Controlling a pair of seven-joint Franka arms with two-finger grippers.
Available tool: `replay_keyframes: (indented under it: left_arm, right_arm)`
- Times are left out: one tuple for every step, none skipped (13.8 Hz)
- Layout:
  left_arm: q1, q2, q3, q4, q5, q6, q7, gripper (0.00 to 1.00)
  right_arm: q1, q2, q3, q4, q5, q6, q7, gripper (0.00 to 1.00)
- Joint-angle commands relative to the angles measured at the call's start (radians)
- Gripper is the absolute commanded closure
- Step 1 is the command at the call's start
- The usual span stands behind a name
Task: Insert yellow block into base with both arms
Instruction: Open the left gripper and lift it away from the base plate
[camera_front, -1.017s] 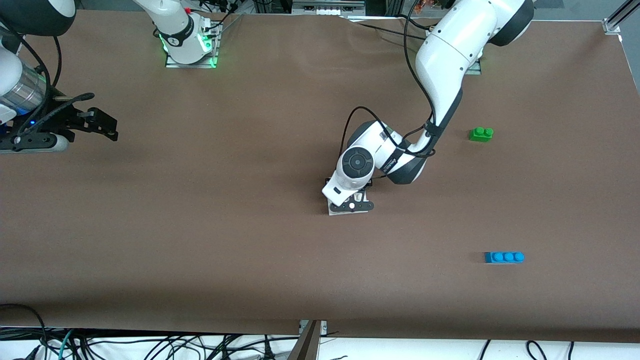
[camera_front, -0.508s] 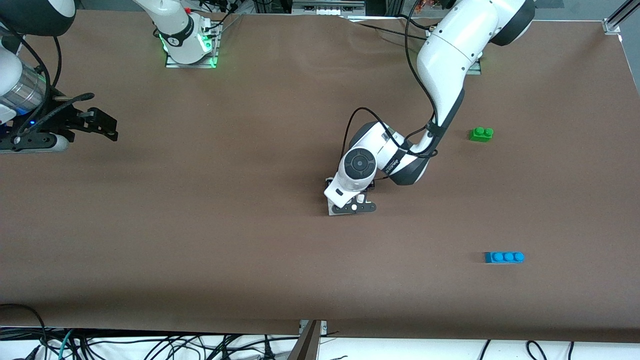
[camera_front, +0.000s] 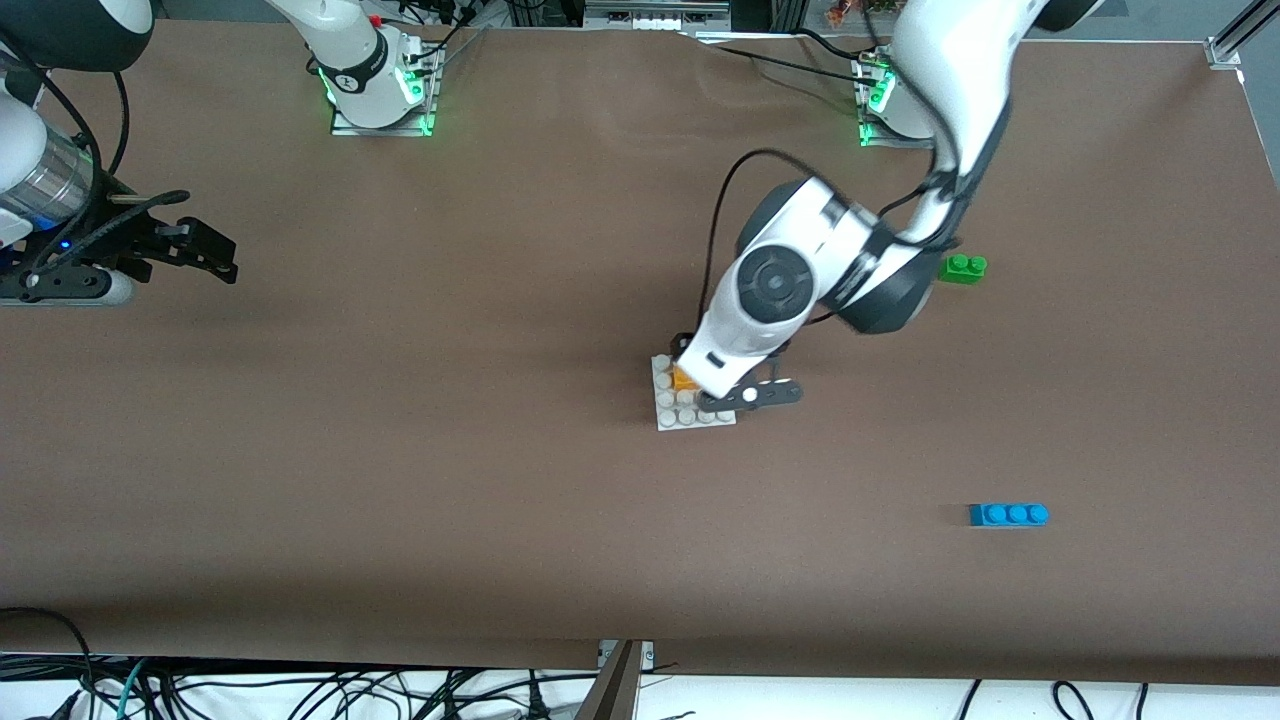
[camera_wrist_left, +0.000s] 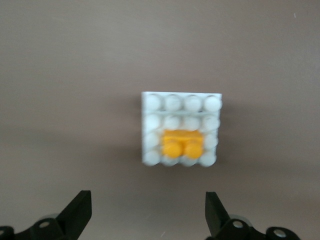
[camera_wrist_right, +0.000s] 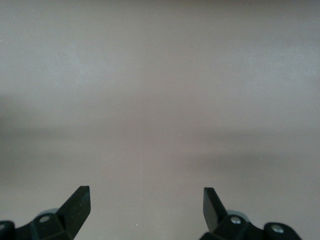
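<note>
Front view: a flat white square plastic base (camera_front: 672, 412) with round studs is lying near the centre of the frame on the brown worktop (camera_front: 400, 450), and a small orange-yellow plastic two-stud block (camera_front: 684, 379) is sitting on the base, partly hidden by the left arm's wrist. The left gripper (camera_front: 750, 394) is hanging over the base at the edge toward the left arm's end of the worktop. A small green plastic two-stud brick (camera_front: 963, 268) is lying right of centre, just beside the left arm's elbow in the frame, and a longer blue plastic three-stud brick (camera_front: 1008, 514) is lying in the lower right, nearer to the front camera and well apart from the base. The right gripper (camera_front: 205, 250) is waiting at the left edge of the frame over bare worktop.

Left wrist view: the left gripper (camera_wrist_left: 149, 212) is holding nothing, its jaws spread wide, with the yellow block (camera_wrist_left: 182, 141) seated among the studs of the base (camera_wrist_left: 172, 102) at mid-frame.

Right wrist view: the right gripper (camera_wrist_right: 146, 209) is standing with jaws wide apart and empty, over bare worktop (camera_wrist_right: 160, 100).
</note>
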Motion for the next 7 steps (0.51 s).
replay_keyframes:
  left_arm:
    - [0.094,-0.162,0.011,-0.039,-0.014,-0.158,0.018,0.00]
    - [0.131,-0.202,0.011,-0.039,-0.012,-0.186,0.019,0.00]
    - [0.165,-0.234,0.011,-0.039,-0.012,-0.214,0.021,0.00]
    - [0.189,-0.266,0.011,-0.036,-0.016,-0.244,0.027,0.00]
    - [0.205,-0.305,0.018,-0.038,-0.023,-0.264,0.029,0.00]
    - [0.197,-0.360,0.056,-0.050,-0.014,-0.290,0.048,0.00]
    - [0.202,-0.391,0.070,-0.053,-0.019,-0.324,0.094,0.00]
  right_arm:
    - [0.009,0.004,0.000,0.022,0.010,-0.011,0.019,0.00]
    - [0.014,0.004,0.000,0.022,0.009,-0.011,0.019,0.00]
    - [0.017,0.004,0.000,0.022,0.010,-0.011,0.020,0.00]
    - [0.017,0.004,0.000,0.028,0.010,-0.013,0.020,0.00]
    - [0.017,0.004,0.000,0.028,0.010,-0.014,0.019,0.00]
    - [0.017,0.004,0.000,0.028,0.010,-0.016,0.019,0.00]
    - [0.016,0.004,0.000,0.028,0.010,-0.017,0.020,0.00]
